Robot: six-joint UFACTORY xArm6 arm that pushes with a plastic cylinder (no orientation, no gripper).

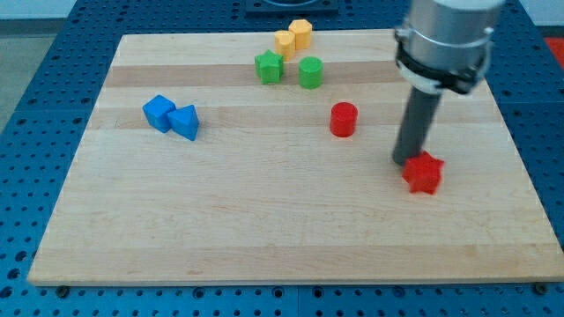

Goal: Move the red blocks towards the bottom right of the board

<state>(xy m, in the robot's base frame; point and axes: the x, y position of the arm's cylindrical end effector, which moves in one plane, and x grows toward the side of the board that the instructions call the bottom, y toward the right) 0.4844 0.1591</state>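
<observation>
Camera view: wooden board on blue pegboard table; rod's tip touches red block.

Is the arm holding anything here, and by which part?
Nothing held. My tip touches the red star-shaped block at its upper-left side.

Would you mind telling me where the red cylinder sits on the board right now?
The red cylinder stands right of centre in the view's upper half, below the green cylinder and up-left of my tip, which touches the red star-shaped block.
</observation>
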